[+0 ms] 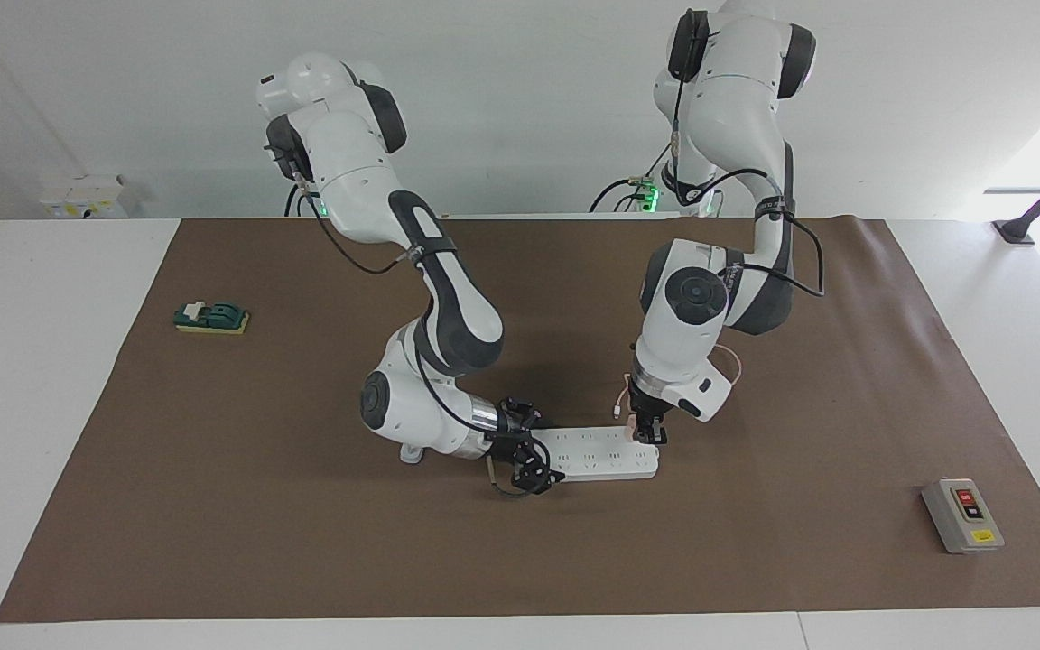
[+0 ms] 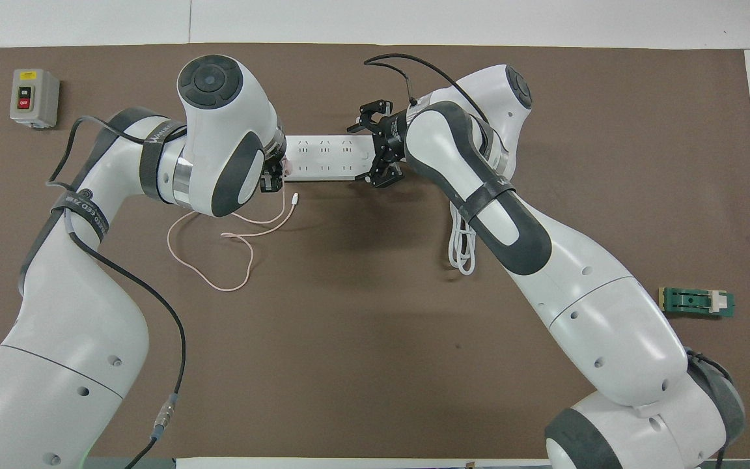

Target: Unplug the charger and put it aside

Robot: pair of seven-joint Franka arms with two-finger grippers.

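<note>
The long white power strip [image 1: 592,451] lies mid-table; it also shows in the overhead view [image 2: 323,156]. The pale pink charger [image 1: 634,421] is plugged in at the strip's end toward the left arm, and only a sliver of it [image 2: 288,168] shows from above. Its thin pink cable [image 2: 219,238] loops on the mat nearer to the robots. My left gripper [image 1: 647,433] [image 2: 273,177] points down onto the charger, fingers closed around it. My right gripper [image 1: 531,456] [image 2: 378,150] is open around the strip's other end across its width.
The strip's thick white cord [image 2: 463,251] is bundled under the right arm. A grey switch box [image 1: 962,515] [image 2: 34,98] stands toward the left arm's end. A green block [image 1: 211,318] [image 2: 697,301] lies toward the right arm's end. A brown mat [image 1: 303,542] covers the table.
</note>
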